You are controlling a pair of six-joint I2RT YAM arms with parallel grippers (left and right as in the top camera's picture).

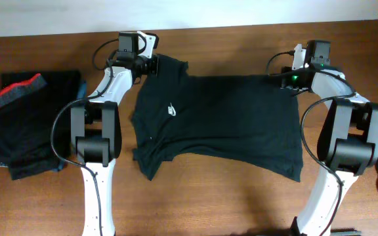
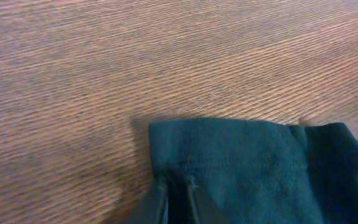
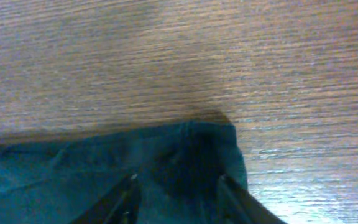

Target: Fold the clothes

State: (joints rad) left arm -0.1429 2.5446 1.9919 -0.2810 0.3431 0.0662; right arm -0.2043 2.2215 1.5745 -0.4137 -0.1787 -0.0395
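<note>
Folding stands partway: your folded pile (image 1: 25,124) sits at the surface's left edge; the black garment (image 1: 222,121) lies spread mid-surface, unfolded. Left hand (image 2: 176,190) pinches its far-left corner; right hand (image 3: 179,186) straddles the far-right corner, fingers apart.

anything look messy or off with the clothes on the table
Yes: the black garment spread in the middle is not flat. Its near-left corner is bunched and creased, and its near edge runs uneven, dipping lower at the right.
</note>
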